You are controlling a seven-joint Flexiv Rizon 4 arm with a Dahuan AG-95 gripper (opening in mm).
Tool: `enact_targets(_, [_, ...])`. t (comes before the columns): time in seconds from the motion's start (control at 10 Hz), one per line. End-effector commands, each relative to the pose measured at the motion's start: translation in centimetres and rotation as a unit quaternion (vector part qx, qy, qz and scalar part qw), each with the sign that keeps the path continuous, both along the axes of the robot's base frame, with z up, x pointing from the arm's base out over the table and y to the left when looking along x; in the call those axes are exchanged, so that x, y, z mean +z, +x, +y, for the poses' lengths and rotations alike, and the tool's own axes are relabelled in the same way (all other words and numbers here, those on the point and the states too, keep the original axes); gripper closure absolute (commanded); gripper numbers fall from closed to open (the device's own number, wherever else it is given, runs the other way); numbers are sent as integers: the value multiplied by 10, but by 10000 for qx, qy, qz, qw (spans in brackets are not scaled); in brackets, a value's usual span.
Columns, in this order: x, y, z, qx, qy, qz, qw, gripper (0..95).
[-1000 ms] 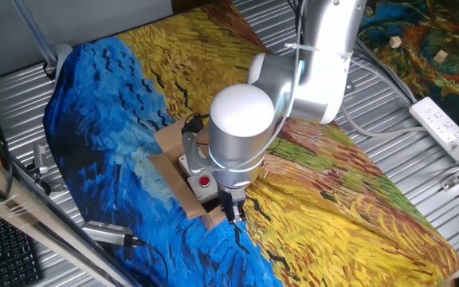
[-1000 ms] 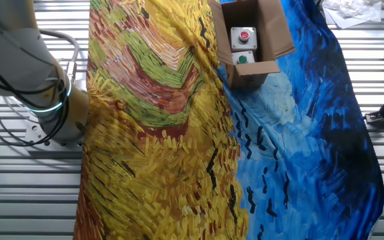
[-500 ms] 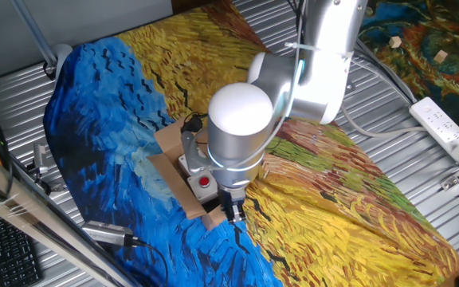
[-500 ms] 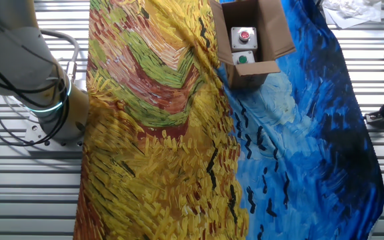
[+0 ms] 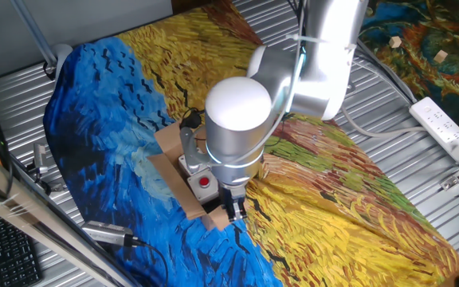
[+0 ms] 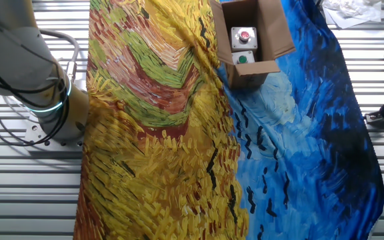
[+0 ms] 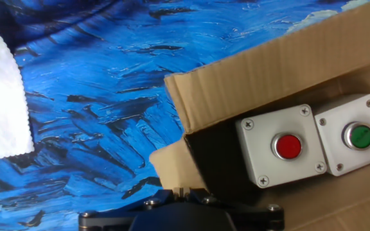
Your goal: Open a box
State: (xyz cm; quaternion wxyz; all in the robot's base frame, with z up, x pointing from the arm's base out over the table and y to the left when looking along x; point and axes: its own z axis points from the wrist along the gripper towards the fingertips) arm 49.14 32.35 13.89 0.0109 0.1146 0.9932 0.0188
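Claw [image 5: 234, 212] hangs at the near edge of the box [image 6: 251, 35]; its fingers are together. Directly beside the claw, the box stands with flaps folded out. Inside lie two grey units side by side: a red button [image 7: 287, 146] nearer, a green button [image 7: 359, 136] beyond. Box rests on the painted cloth [image 6: 179, 133] covering the tabletop.

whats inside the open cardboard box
Inside the box sit two grey button units side by side, one with a red button, one with a green button. Anything beneath them is hidden.
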Motion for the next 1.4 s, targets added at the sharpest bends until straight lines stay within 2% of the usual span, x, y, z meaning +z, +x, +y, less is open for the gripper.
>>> enact_targets(0.1, [4,-1,0,22,-46,17,10000,950])
enact_targets(0.6, [20,-6,-5,131,-123,99,9998,950])
enact_targets(0.8, [32,-4,-19,289,-112,145,9994,950])
enact_targets(1.1, [51,-1,-51,472,-66,234,9986,950])
enact_targets(1.3, [63,2,-88,556,-69,241,9981,950])
enact_targets(1.4, [64,3,-102,595,-67,234,9979,950])
